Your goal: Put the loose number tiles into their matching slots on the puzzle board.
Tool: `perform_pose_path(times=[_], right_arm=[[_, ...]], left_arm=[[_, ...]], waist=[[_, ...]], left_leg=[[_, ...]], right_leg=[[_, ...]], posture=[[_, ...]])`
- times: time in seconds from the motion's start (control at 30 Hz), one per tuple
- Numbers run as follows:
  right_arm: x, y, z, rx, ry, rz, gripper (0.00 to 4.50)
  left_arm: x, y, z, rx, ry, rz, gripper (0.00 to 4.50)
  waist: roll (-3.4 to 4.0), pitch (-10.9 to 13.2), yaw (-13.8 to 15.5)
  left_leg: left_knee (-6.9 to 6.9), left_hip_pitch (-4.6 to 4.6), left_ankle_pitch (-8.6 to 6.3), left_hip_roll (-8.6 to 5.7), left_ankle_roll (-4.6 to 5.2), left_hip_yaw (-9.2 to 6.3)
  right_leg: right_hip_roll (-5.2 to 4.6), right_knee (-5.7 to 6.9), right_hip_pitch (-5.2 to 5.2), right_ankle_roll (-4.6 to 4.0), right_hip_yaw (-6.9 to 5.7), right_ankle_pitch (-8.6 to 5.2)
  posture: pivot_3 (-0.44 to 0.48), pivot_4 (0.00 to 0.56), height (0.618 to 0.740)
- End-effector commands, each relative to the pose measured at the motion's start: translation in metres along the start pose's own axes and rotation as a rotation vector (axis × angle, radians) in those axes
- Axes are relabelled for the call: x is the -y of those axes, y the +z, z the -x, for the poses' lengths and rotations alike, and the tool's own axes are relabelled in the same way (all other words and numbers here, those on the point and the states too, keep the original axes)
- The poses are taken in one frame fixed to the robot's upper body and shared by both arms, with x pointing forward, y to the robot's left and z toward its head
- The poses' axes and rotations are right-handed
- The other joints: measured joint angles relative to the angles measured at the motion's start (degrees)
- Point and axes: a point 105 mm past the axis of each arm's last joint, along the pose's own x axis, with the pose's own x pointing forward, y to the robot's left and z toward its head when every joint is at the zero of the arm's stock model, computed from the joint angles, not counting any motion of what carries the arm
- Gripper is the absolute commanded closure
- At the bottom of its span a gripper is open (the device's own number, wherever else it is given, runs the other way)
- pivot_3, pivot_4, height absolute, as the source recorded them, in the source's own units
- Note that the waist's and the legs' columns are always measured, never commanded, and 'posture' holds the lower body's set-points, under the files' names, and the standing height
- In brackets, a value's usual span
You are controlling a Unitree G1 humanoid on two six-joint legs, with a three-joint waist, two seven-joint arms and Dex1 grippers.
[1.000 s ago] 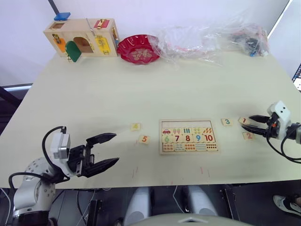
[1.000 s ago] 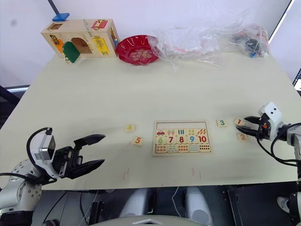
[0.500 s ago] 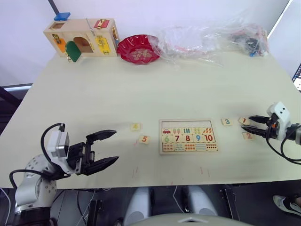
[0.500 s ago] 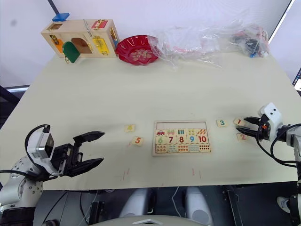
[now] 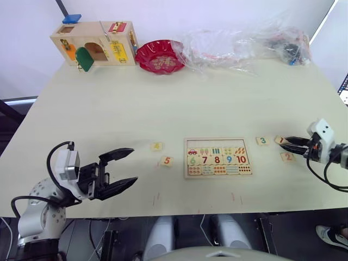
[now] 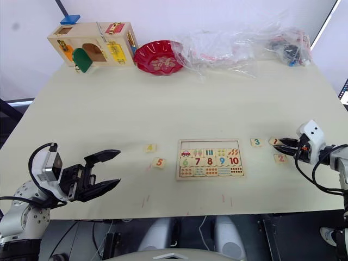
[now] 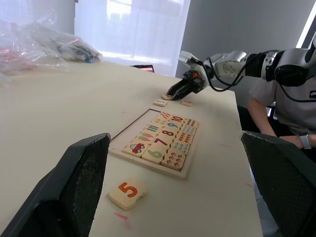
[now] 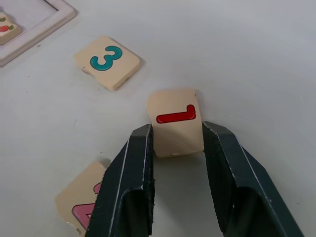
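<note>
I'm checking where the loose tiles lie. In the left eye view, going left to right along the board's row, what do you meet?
Left claw → tile 4 → tile 5 → board → tile 3 → tile 1.

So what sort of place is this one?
Probably a robot test room: a plain pale table holding children's toys, a flat wooden number puzzle board and a wooden latch box with coloured doors, beside crumpled clear plastic bags.

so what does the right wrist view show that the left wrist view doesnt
Right wrist view alone: the red digit on the 1 tile, held between the right gripper fingers, and the teal digit on the 3 tile.

Left wrist view alone: the 5 tile, the puzzle board with its numbers 6 to 10, the open left gripper, a seated person.

Both: the right gripper at the tiles beside the board, and the table.
</note>
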Motion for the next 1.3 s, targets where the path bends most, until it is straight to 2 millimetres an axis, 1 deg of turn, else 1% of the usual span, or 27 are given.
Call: perform_pose_path(times=[0.03,0.1,0.17,0.23,0.27,0.3,0.37,0.4,0.43,0.5,0.6,0.67,0.7,0.77,0.83,0.9,0.93,1.03,1.13,1.3], right_arm=[[0.002,0.026,0.013,-0.022,-0.053,0.183,3.62],[-0.007,0.036,0.015,-0.045,-0.034,0.249,3.62],[-0.019,0.053,0.017,-0.077,-0.02,0.311,3.62],[-0.032,0.078,0.016,-0.114,-0.042,0.398,3.62],[-0.042,0.089,0.014,-0.126,-0.019,0.404,3.62],[-0.049,0.096,0.013,-0.134,0.001,0.399,3.62],[-0.075,0.116,0.007,-0.155,0.106,0.39,3.62],[-0.09,0.127,0.003,-0.169,0.167,0.417,3.62],[-0.101,0.134,0.001,-0.185,0.206,0.435,3.62],[-0.118,0.151,-0.01,-0.195,0.252,0.477,3.62],[-0.135,0.171,-0.024,-0.194,0.288,0.513,3.62],[-0.155,0.187,-0.044,-0.193,0.349,0.536,3.62],[-0.163,0.191,-0.053,-0.198,0.378,0.543,3.62],[-0.169,0.195,-0.062,-0.213,0.394,0.545,3.62],[-0.176,0.201,-0.078,-0.23,0.405,0.549,3.62],[-0.187,0.2,-0.091,-0.263,0.439,0.568,3.62],[-0.19,0.197,-0.096,-0.283,0.455,0.577,3.62],[-0.188,0.187,-0.108,-0.355,0.453,0.596,3.62],[-0.184,0.183,-0.118,-0.399,0.441,0.609,3.62],[-0.188,0.188,-0.127,-0.403,0.443,0.623,3.62]], left_arm=[[0.001,0.01,0.0,0.018,0.0,-0.052,0.0],[0.001,0.01,0.001,0.017,0.004,-0.053,0.0],[0.001,0.009,0.002,0.016,0.011,-0.052,0.0],[0.0,0.009,0.004,0.014,0.016,-0.052,0.0],[0.0,0.009,0.005,0.012,0.018,-0.051,0.0],[0.0,0.008,0.005,0.011,0.019,-0.051,0.0],[-0.001,0.008,0.006,0.009,0.022,-0.052,0.0],[-0.002,0.008,0.006,0.008,0.024,-0.053,0.0],[-0.003,0.009,0.007,0.007,0.025,-0.054,0.0],[-0.005,0.009,0.009,0.004,0.029,-0.056,0.0],[-0.006,0.009,0.01,-0.001,0.035,-0.063,0.0],[-0.007,0.009,0.01,-0.004,0.043,-0.068,0.0],[-0.007,0.009,0.01,-0.004,0.045,-0.069,0.0],[-0.007,0.008,0.011,-0.005,0.046,-0.068,0.0],[-0.006,0.007,0.01,-0.006,0.048,-0.072,0.0],[-0.006,0.007,0.008,-0.001,0.055,-0.082,0.0],[-0.006,0.008,0.007,0.002,0.058,-0.085,0.0],[-0.005,0.007,0.009,-0.001,0.069,-0.09,0.0],[-0.005,0.006,0.012,-0.011,0.086,-0.094,0.0],[-0.004,0.005,0.014,-0.018,0.093,-0.096,0.0]], waist=[[0.01,0.0,0.05],[0.04,0.02,0.1],[0.06,0.04,0.06],[0.12,0.07,-0.07],[0.13,0.07,-0.1],[0.15,0.09,-0.12],[0.09,0.09,-0.05],[0.1,0.11,-0.01],[0.15,0.14,-0.07],[0.15,0.14,0.03],[0.11,0.14,0.14],[0.11,0.14,-0.01],[0.09,0.13,-0.08],[0.07,0.13,-0.14],[0.04,0.1,0.11],[0.02,0.09,0.12],[0.02,0.09,0.1],[0.01,0.09,0.1],[0.01,0.1,-0.06],[0.02,0.1,-0.37]], left_leg=[[0.0,-0.01,0.0,0.0,0.0,0.0],[0.0,-0.02,0.0,-0.01,0.0,0.0],[0.0,-0.04,0.0,0.0,0.0,-0.01],[0.0,-0.04,0.0,0.02,0.0,-0.01],[0.0,-0.04,0.0,0.02,0.0,-0.02],[0.0,-0.04,0.0,0.03,0.0,-0.02],[0.0,-0.03,0.0,0.04,0.0,-0.09],[0.02,-0.05,0.0,0.05,0.0,-0.11],[0.02,-0.06,0.0,0.05,0.0,-0.09],[0.03,-0.12,0.0,0.06,0.0,-0.14],[0.01,-0.36,0.0,0.05,0.0,-0.18],[-0.01,-0.43,0.0,0.02,-0.01,-0.14],[-0.02,-0.52,0.0,0.02,-0.01,-0.11],[-0.03,-0.67,0.01,0.03,-0.01,-0.11],[-0.01,-0.93,0.01,0.01,-0.02,-0.26],[0.13,-1.5,0.03,-0.08,-0.04,-0.28],[0.16,-1.55,0.03,-0.13,-0.04,-0.24],[0.17,-1.55,0.02,-0.14,-0.03,-0.19],[0.19,-1.51,0.01,-0.18,-0.02,-0.13],[0.4,-1.36,0.01,-0.16,-0.02,-0.11]], right_leg=[[-0.01,0.0,-0.01,0.0,0.0,0.0],[-0.01,0.0,-0.03,0.0,0.01,0.0],[-0.01,0.0,-0.04,0.01,-0.01,-0.01],[0.0,0.01,-0.06,0.01,0.01,-0.01],[0.0,0.01,-0.06,0.01,0.01,-0.01],[0.0,0.02,-0.06,0.0,0.01,-0.01],[0.0,0.0,-0.06,0.0,-0.04,-0.01],[-0.01,-0.02,-0.06,-0.01,-0.06,-0.01],[-0.05,-0.02,-0.08,-0.01,-0.05,-0.01],[-0.28,-0.03,-0.16,-0.03,-0.1,-0.02],[-0.29,-0.06,-0.35,-0.03,-0.15,-0.02],[-0.31,-0.05,-0.43,-0.03,-0.13,-0.01],[-0.32,-0.03,-0.56,-0.03,-0.09,0.0],[-0.32,0.04,-0.76,-0.04,-0.08,0.01],[-0.34,0.03,-0.92,-0.04,-0.28,0.01],[-0.38,0.13,-1.46,-0.02,-0.31,0.03],[-0.4,0.24,-1.57,-0.02,-0.35,0.03],[-0.53,0.4,-1.64,-0.03,-0.56,0.03],[-0.52,0.48,-1.65,-0.04,-0.59,0.02],[-0.45,0.83,-1.65,-0.06,-0.58,0.02]], posture=[[0.0,0.15,0.74],[0.0,0.15,0.74],[0.0,0.15,0.74],[0.0,0.15,0.74],[0.0,0.15,0.74],[0.0,0.15,0.74],[0.0,0.15,0.74],[0.0,0.15,0.74],[0.0,0.15,0.74],[0.0,0.15,0.74],[0.0,0.15,0.74],[0.0,0.15,0.74],[0.0,0.15,0.74],[0.0,0.15,0.74],[0.0,0.15,0.74],[0.0,0.15,0.74],[0.0,0.15,0.74],[0.0,0.15,0.74],[0.0,0.15,0.74],[0.0,0.15,0.74]])
